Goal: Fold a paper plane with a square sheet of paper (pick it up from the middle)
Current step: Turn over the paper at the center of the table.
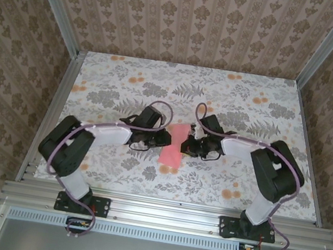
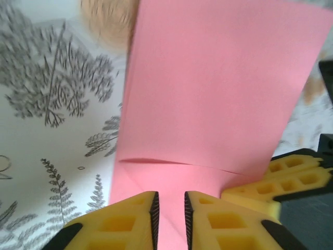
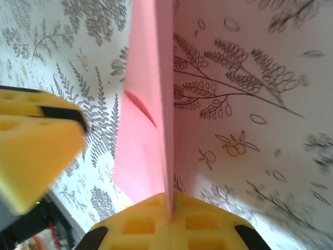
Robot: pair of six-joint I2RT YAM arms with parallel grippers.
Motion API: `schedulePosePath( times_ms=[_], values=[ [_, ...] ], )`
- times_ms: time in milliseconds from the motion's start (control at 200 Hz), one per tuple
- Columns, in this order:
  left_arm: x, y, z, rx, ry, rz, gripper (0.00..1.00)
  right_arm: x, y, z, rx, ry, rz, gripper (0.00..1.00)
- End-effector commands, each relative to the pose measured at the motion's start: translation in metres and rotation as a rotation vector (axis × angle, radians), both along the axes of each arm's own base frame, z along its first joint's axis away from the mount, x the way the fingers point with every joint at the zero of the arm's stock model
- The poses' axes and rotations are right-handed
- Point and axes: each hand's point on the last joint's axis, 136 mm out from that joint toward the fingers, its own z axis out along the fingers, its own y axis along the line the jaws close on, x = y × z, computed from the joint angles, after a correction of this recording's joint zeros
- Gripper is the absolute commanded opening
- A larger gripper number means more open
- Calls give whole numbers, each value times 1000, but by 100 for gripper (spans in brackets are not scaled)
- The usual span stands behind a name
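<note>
From above, you have the square sheet of paper [image 1: 172, 148] lying on the flowered tabletop [image 1: 129, 81] as a narrow, part-folded pink strip. Its long axis runs from far to near with a slight slant, and it sits directly between the two arms. Your left hand [image 1: 163, 138] meets its left side and your right hand [image 1: 187, 146] its right, so neither is clearly nearer. In the left wrist view, the sheet's broad face [image 2: 218, 88] spreads away ahead of the left hand [image 2: 171, 219], with a crease crossing just beyond the fingertips. That hand is released: the jaws stand narrowly apart with pink showing through the gap, so they aren't pressing the thin paper. A yellow finger of the right hand [image 2: 281, 179] comes in from the right, against the sheet. In the right wrist view, you meet the sheet [image 3: 143, 130] edge-on, and it runs straight into the right hand [image 3: 169, 219], which is clenched on it. I judge the next fold depends on that right-hand pinch.
</note>
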Motion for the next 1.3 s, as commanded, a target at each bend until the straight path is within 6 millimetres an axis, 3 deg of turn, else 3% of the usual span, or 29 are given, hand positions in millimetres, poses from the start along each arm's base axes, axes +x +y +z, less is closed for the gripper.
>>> schedulePosePath(
  times_ms=[0,145,265,380,525,765,935,1125,1220,1290],
  values=[
    [10,15,41,30,-129,61,27,5,-38,39,-225,-127,30,4],
    [11,53,63,106,-224,172,29,5,-100,77,-565,-229,40,3],
    [9,86,65,134,-243,282,32,4,-151,113,-870,-283,24,4],
    [7,111,60,125,-232,371,33,4,-165,131,-1010,-318,32,5],
    [6,128,64,121,-243,421,34,2,-141,115,-1084,-307,120,6],
    [5,137,74,119,-263,444,34,1,-78,54,-1152,-190,259,8],
    [-1,145,77,124,-265,454,35,-7,-29,19,-1010,-132,266,13],
    [-5,146,82,120,-278,432,38,-24,-3,-10,-868,-41,313,26],
    [-4,141,82,106,-274,410,39,-31,7,-11,-787,-30,343,40],
    [-3,134,80,95,-263,388,40,-34,19,-3,-682,-35,344,41]
  ],
)
